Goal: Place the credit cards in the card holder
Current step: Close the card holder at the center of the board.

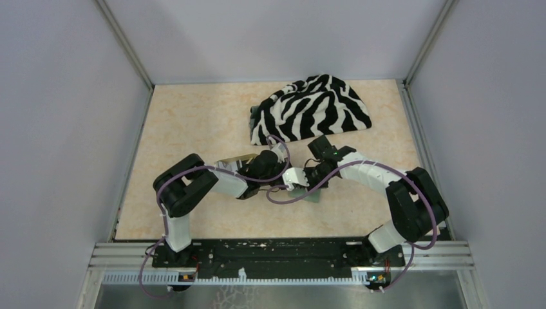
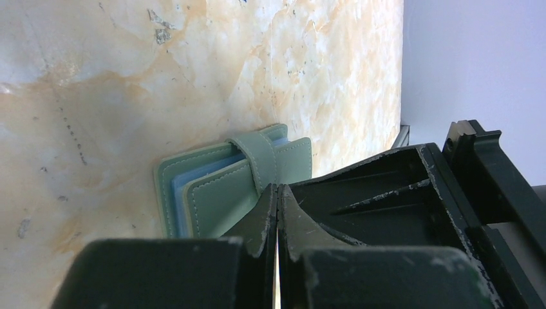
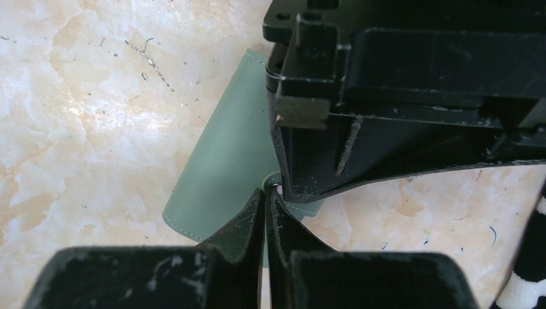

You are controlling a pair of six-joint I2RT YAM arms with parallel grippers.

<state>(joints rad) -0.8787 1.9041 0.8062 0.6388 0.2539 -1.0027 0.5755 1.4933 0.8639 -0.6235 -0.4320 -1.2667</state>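
The sage-green card holder (image 2: 219,193) lies folded on the table, its strap (image 2: 261,158) over the edge and paler blue-grey layers showing at the side. It also shows in the right wrist view (image 3: 225,161) and, mostly hidden under both grippers, in the top view (image 1: 313,195). My left gripper (image 2: 277,191) is shut, its tips at the strap end. My right gripper (image 3: 266,193) is shut, its tips against the strap's snap tab (image 3: 302,209); I cannot tell whether it pinches it. No credit cards are in view.
A zebra-striped cloth (image 1: 312,109) lies bunched at the back of the table. A tan tray (image 1: 230,159) is partly hidden behind the left arm. Grey walls close in the left, right and back.
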